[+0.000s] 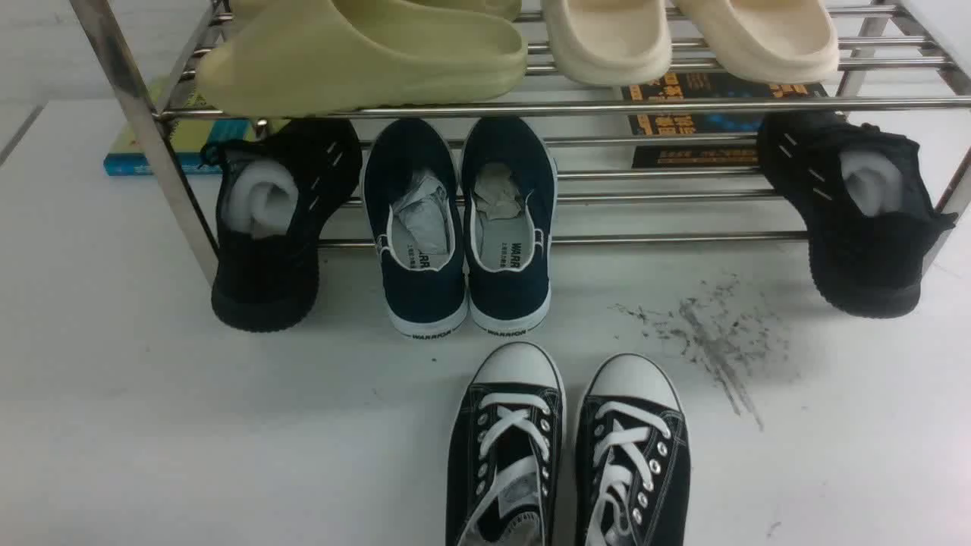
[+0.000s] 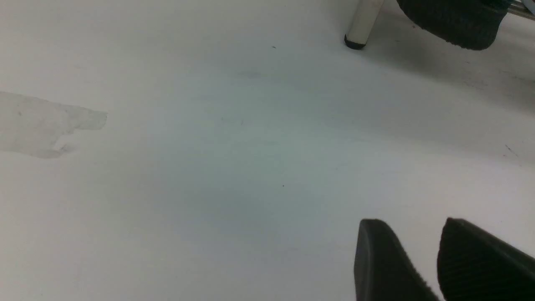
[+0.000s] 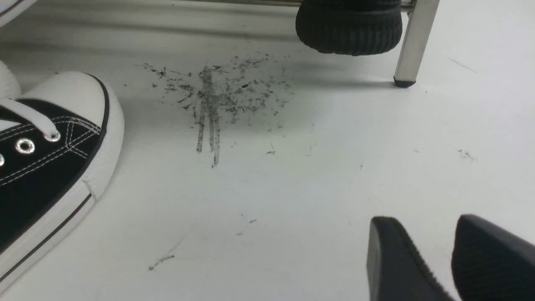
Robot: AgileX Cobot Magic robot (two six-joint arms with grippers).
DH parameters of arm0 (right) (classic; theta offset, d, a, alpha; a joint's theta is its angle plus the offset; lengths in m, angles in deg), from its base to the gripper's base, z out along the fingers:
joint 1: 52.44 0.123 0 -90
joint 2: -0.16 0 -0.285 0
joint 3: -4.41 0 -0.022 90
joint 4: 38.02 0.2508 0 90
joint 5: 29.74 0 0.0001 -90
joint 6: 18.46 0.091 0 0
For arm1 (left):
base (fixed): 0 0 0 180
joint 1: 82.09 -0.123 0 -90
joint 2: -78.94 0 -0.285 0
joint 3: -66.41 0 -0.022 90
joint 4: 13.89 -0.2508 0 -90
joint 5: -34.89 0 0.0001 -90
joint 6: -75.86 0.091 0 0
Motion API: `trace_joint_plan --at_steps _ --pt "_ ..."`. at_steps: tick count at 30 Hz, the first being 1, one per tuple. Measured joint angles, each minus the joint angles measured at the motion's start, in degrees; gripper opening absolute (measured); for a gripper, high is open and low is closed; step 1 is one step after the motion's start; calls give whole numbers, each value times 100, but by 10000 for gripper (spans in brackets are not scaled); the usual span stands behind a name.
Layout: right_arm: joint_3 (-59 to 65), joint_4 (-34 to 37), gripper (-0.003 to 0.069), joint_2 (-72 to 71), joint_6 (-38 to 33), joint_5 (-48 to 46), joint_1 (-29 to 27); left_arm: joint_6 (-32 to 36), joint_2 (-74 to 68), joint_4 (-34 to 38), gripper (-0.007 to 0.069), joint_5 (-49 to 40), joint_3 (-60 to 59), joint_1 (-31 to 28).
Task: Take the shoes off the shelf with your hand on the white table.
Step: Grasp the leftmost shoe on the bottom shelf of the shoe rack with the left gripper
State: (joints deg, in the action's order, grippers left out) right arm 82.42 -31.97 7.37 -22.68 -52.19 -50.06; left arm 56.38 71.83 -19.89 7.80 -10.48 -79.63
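Note:
The navy slip-on shoes, left one [image 1: 416, 296] and right one [image 1: 510, 292], lie side by side on the lowest tier of the chrome shelf [image 1: 652, 108]. Their WARRIOR heels point down toward the white table [image 1: 152, 425] and paper stuffing shows inside. Neither gripper shows in the front view. My left gripper [image 2: 413, 222] hovers low over bare table near a shelf leg [image 2: 363, 23], its jaws slightly apart and empty. My right gripper [image 3: 424, 218] hovers low near the dark scuff smear [image 3: 217, 96], its jaws also slightly apart and empty. The sole edge of a navy shoe shows in the right wrist view.
Black lace-up sneakers [image 1: 569, 455] stand on the table in front of the shelf. All-black knit sneakers sit at the lower tier's left [image 1: 273, 227] and right [image 1: 857, 220]. Green slides [image 1: 364, 53] and cream slides [image 1: 683, 38] fill the upper tier. Books [image 1: 705, 114] lie behind.

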Motion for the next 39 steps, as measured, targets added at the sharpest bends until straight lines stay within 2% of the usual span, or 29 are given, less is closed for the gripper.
trace_joint_plan --at_steps 31,35,38,39 --pt "0 0 237 0 0 0 0 -19 0 -94 239 5 0 0" --pt "0 0 237 0 0 0 0 -384 0 392 239 43 0 0" --pt "0 0 237 0 0 0 0 -1340 0 1643 239 45 -2 0" --pt "0 0 237 0 0 0 0 -1395 0 1716 239 45 -2 0"
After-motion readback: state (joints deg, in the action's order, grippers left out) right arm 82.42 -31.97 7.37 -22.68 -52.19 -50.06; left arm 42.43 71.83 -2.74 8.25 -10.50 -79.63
